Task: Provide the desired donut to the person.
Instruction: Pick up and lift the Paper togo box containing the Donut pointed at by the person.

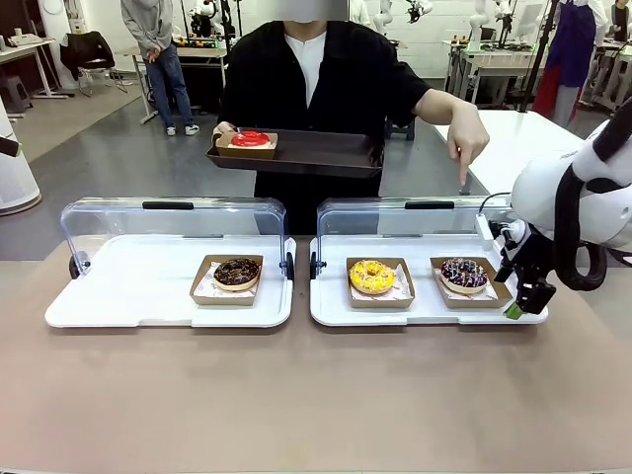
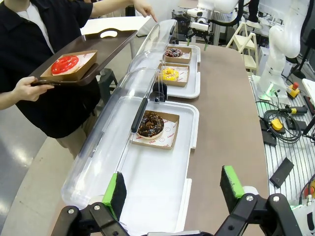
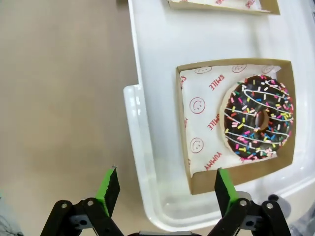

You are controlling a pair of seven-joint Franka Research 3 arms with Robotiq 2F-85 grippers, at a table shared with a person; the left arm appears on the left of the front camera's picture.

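Observation:
The person [image 1: 316, 79] holds a dark tray [image 1: 316, 156] carrying a red donut [image 1: 249, 139] in a card box. Their other hand [image 1: 464, 148] points a finger down over the right end of the right white tray [image 1: 331, 306]. There a chocolate donut with coloured sprinkles [image 1: 463, 274] [image 3: 258, 118] lies in its card box. My right gripper [image 1: 523, 298] [image 3: 165, 184] hangs open just beside that box, over the tray's near right corner, holding nothing. My left gripper [image 2: 173, 186] is open and empty high up beyond the left end of the left tray [image 2: 162, 196].
A yellow donut [image 1: 371, 276] shares the right tray, and a chocolate donut [image 1: 237, 273] [image 2: 150, 124] sits on the left tray [image 1: 128, 296]. Both clear lids [image 1: 168, 222] stand open at the far side. Bare table [image 1: 316, 395] lies in front.

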